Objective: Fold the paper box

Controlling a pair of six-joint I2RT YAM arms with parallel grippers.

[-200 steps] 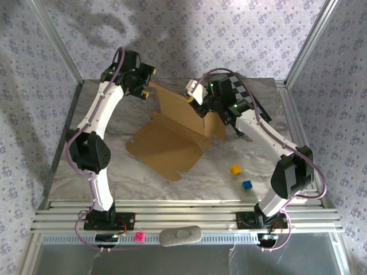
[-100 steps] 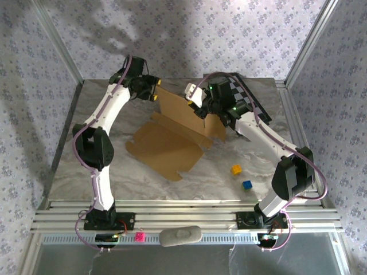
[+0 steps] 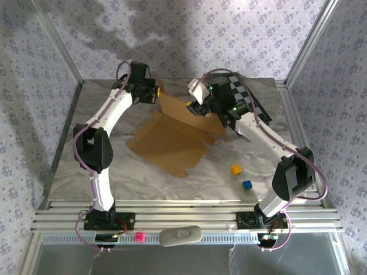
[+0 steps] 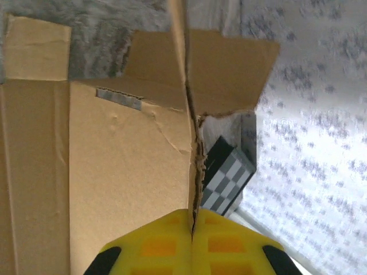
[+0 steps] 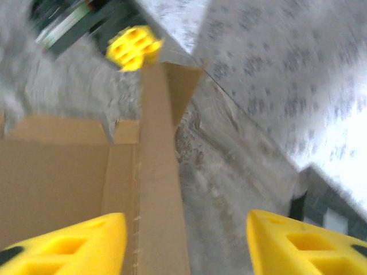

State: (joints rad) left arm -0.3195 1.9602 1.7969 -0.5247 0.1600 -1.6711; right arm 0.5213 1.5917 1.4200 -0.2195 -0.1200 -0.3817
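Now our left fingers (image 4: 150, 243) pinch shut on the raised back wall of the paper box (image 3: 169, 143), which lies half open on the surface (image 3: 109, 172), while our right fingers (image 5: 69, 240) stand apart around that wall, so it may flop or tear if we pull.

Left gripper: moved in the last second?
Yes. The left gripper shifted right, toward the fixed black-and-white checkered board, and now pinches an upright flap of the brown cardboard paper box.
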